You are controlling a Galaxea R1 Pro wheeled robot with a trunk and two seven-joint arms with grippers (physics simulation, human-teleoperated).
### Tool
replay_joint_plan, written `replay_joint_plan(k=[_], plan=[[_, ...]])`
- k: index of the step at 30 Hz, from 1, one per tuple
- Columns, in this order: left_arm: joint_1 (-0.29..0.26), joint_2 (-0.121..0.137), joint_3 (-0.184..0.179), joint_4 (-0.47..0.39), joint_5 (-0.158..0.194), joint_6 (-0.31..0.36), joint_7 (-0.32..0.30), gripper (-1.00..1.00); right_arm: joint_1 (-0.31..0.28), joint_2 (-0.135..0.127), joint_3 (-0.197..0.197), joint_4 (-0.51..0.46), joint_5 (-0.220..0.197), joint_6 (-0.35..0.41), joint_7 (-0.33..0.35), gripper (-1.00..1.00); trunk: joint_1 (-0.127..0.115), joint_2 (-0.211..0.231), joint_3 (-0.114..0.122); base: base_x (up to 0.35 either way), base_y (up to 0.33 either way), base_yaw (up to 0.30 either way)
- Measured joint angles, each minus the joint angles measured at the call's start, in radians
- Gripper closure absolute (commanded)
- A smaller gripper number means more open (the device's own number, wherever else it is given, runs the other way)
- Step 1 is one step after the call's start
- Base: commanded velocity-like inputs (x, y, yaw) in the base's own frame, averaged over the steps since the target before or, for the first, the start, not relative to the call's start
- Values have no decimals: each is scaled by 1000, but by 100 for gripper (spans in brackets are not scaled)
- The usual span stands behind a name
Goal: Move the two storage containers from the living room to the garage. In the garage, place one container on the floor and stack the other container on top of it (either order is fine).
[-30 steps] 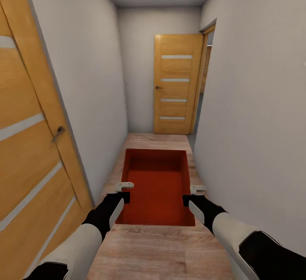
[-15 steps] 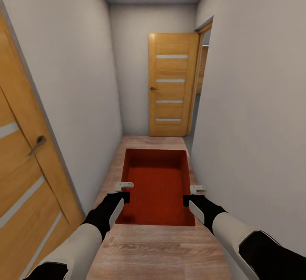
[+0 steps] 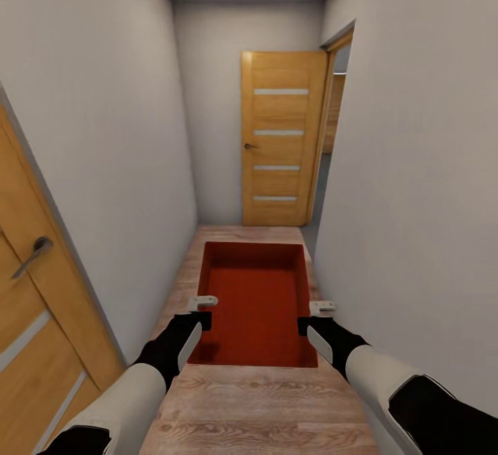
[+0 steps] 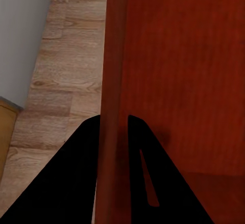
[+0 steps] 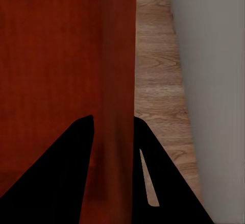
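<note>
Here, an orange-red storage container (image 3: pixel 254 303) is held level above the light wood plank flooring (image 3: pixel 263 406) of a narrow white-walled corridor, its left wall clamped by the left claw (image 3: pixel 202 308) and its right wall by the right claw (image 3: pixel 312 315), with a honey-wood door (image 3: pixel 280 138) seen at the far end.

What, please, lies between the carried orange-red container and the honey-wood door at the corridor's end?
Only bare light wood plank flooring, in the head view. Both grippers, left and right, clamp the orange-red storage container; the honey-wood door stands ahead.
</note>
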Motion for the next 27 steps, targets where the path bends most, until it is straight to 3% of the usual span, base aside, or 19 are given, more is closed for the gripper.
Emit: replay_joint_plan(k=[27], plan=[[0,0,0,0,0,0,0,100,0,0,1,0,0,0,0,100,0,0,0,324,0,0]])
